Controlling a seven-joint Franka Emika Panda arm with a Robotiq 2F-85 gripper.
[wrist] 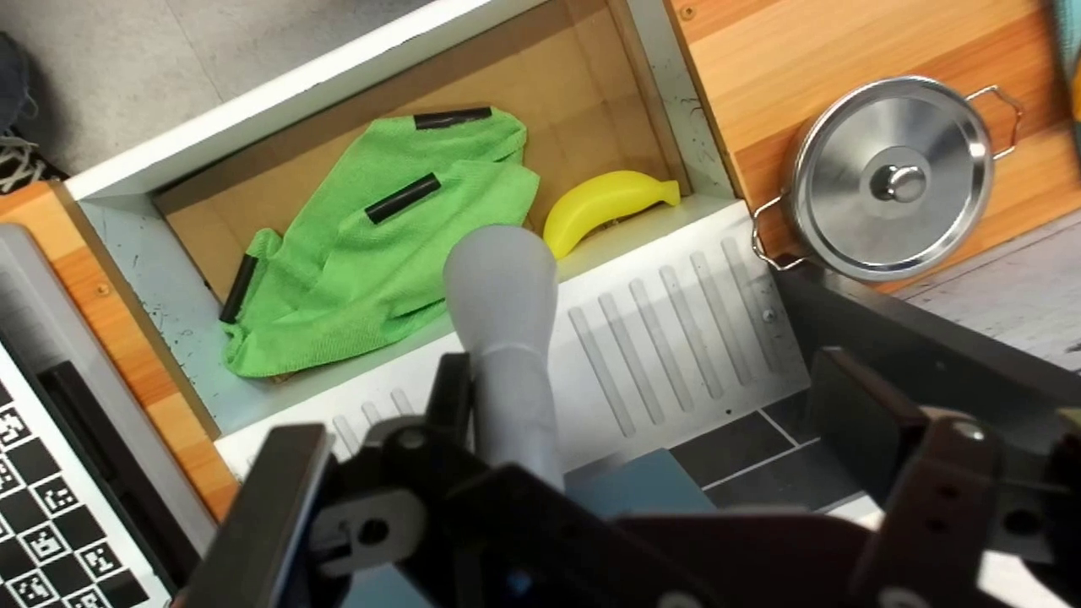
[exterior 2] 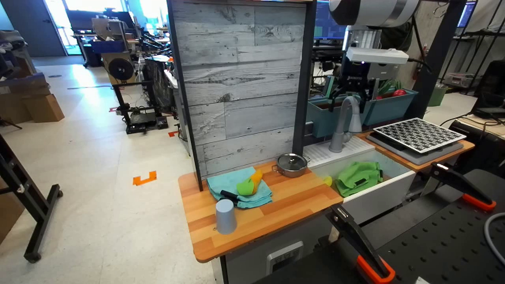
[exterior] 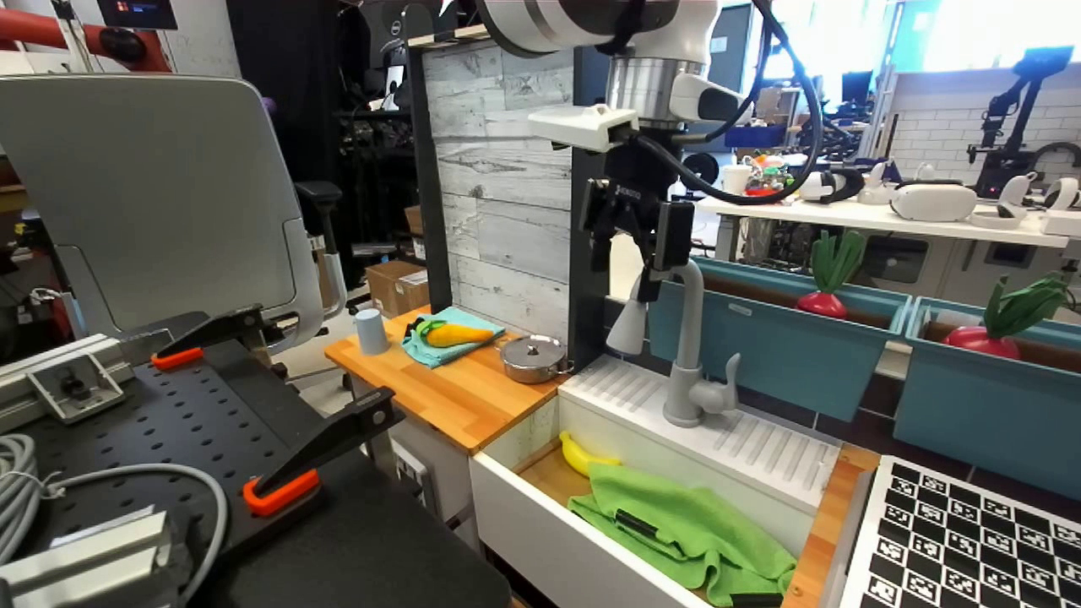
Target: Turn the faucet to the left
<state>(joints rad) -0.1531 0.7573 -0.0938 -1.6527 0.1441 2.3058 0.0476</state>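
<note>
The grey faucet (exterior: 686,338) stands on the white ribbed ledge (exterior: 608,380) behind the sink. Its spout (exterior: 627,328) arches over and points down, with a small lever at its base. The faucet also shows in an exterior view (exterior 2: 341,124). In the wrist view the faucet (wrist: 507,295) points over the sink. My gripper (exterior: 629,270) hangs at the top of the arch with its fingers apart, also in an exterior view (exterior 2: 349,104). In the wrist view the gripper (wrist: 654,405) has the spout close beside its left finger; I cannot tell whether they touch.
The white sink (exterior: 557,540) holds a green towel (wrist: 405,236) and a yellow banana (wrist: 604,207). A lidded pot (wrist: 891,177), a blue cloth and a cup (exterior 2: 225,217) stand on the wooden counter. Blue planters (exterior: 760,346) hang behind the faucet. A checkered board (exterior: 963,532) lies beside the sink.
</note>
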